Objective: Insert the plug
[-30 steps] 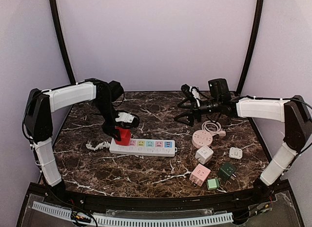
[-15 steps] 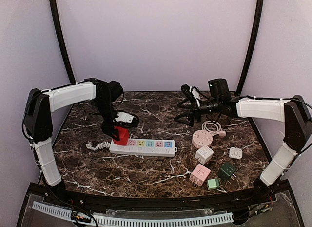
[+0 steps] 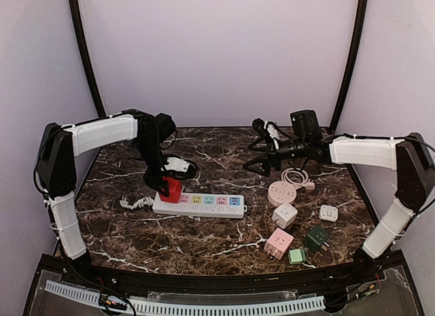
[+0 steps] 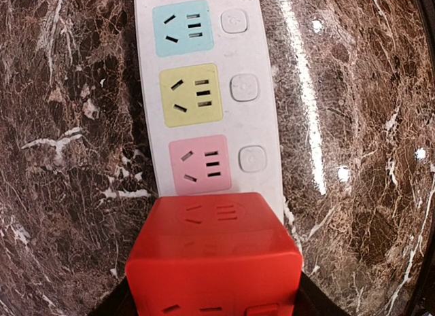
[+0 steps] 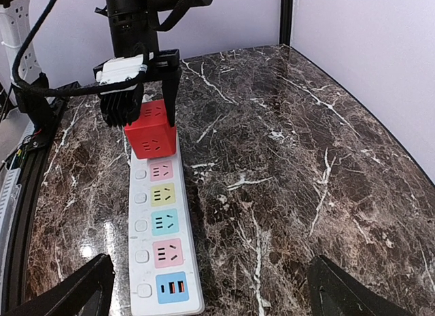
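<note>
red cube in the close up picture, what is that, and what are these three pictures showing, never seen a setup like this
A left arm and a right arm are bolted to a marble table, each ending in a two-finger gripper. The wide picture comes from a fixed camera above and behind them; the other two come from cameras on the wrists. In the close-up, the left gripper holds a red cube adapter at one end of a white power strip, beside its pink socket. Whether it is fully pushed in, I cannot tell. The right gripper is open and empty; its camera looks along the strip. Spare adapters, such as a pink cube, lie further right.
</note>
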`<state>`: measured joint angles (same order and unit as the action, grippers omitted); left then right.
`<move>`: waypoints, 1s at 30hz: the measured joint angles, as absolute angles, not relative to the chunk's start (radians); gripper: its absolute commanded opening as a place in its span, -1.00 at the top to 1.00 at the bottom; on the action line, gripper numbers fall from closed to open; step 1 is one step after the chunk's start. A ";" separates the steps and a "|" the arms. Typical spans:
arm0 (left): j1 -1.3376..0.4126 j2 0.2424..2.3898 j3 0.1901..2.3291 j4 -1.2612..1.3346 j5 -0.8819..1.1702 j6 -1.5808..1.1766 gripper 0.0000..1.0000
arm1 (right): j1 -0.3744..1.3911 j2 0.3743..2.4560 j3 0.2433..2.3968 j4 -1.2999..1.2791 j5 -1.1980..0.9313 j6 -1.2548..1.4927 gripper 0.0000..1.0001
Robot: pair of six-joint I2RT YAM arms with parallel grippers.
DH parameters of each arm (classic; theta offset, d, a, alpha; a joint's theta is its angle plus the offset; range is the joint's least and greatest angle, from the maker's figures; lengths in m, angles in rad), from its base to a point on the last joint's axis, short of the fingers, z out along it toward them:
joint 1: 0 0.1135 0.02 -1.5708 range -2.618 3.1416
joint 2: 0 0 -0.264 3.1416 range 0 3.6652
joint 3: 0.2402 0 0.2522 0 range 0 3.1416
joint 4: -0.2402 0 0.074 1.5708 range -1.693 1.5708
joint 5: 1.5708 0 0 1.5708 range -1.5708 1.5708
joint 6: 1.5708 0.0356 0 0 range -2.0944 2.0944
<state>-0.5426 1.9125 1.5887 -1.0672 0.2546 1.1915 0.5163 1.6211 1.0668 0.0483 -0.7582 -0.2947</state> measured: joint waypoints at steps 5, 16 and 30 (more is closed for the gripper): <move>-0.546 1.927 1.589 -1.061 0.254 1.182 0.99 | 0.516 1.621 1.060 0.047 -0.749 -0.296 -0.97; -0.559 1.954 1.574 -1.047 0.196 1.157 0.99 | 0.516 1.610 1.053 0.046 -0.727 -0.298 -0.97; -0.570 1.943 1.514 -0.995 0.159 1.000 -0.97 | 0.516 1.605 1.075 -0.042 -0.510 -0.230 -0.97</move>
